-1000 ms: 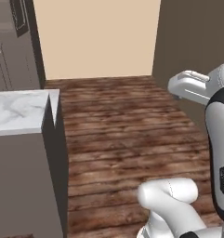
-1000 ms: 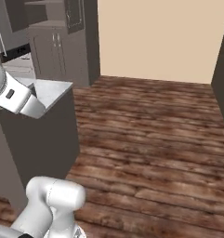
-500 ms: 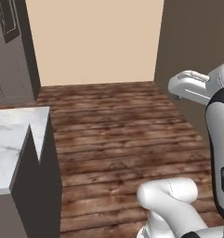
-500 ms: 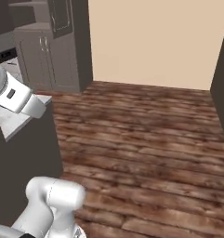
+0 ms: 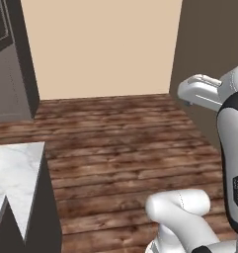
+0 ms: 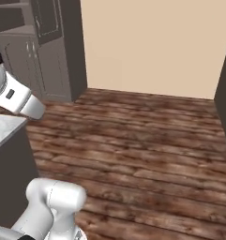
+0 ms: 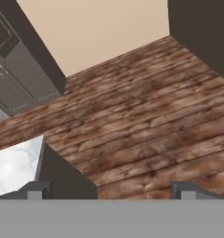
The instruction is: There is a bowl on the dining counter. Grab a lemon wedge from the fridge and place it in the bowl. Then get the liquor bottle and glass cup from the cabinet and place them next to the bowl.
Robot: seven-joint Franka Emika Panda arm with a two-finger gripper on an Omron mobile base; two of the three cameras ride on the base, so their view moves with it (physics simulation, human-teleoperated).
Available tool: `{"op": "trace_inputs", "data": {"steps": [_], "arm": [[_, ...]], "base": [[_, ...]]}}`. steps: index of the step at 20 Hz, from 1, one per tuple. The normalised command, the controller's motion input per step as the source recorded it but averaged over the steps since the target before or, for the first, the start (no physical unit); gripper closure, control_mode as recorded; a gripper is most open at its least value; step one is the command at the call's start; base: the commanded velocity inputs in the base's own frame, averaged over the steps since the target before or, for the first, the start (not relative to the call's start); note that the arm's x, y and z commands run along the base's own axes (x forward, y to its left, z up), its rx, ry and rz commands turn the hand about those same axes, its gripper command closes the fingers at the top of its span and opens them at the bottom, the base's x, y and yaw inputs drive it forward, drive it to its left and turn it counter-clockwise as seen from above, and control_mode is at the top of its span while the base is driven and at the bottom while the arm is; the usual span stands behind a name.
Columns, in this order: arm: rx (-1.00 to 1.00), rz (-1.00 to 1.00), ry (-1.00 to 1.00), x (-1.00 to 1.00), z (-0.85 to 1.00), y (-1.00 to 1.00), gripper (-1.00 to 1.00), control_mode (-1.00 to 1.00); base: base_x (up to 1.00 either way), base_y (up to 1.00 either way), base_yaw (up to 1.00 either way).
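Observation:
My gripper (image 7: 111, 190) is open in the hand view, its two dark fingertips (image 7: 36, 189) far apart with nothing between them, looking down at bare wooden floor (image 7: 141, 125). A corner of a white marble counter top (image 7: 13, 165) with a plain dark side lies at the lower left of that view. The same corner appears in the left base view (image 5: 14, 180) and at the left edge of the right base view (image 6: 2, 126). I cannot tell whether this is the dining counter. The white arm (image 5: 204, 91) is held up over the floor.
Tall grey kitchen units with panelled doors (image 6: 48, 61) stand at the far left, also the units (image 7: 16, 79) in the hand view. A beige wall (image 5: 100, 44) closes the back and a dark wall (image 5: 209, 44) stands on the right. Wooden floor (image 6: 142, 140) stretches between.
The whole picture has shifted, so the base has driven forward: counter and grey units slid toward the left, and more wall and floor came in. The gripper stays open.

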Motion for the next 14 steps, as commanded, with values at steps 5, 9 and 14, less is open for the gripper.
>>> {"op": "trace_inputs", "data": {"steps": [5,9,14], "arm": [[0.00,0.00,0.00,0.00,0.00,0.00,-1.00,1.00],[0.00,0.00,0.00,0.00,0.00,0.00,-1.00,1.00],[0.00,0.00,0.00,0.00,0.00,0.00,-1.00,1.00]], "base": [[1.00,-0.34,0.00],[1.00,-0.29,0.00],[1.00,-0.26,0.19]]}}
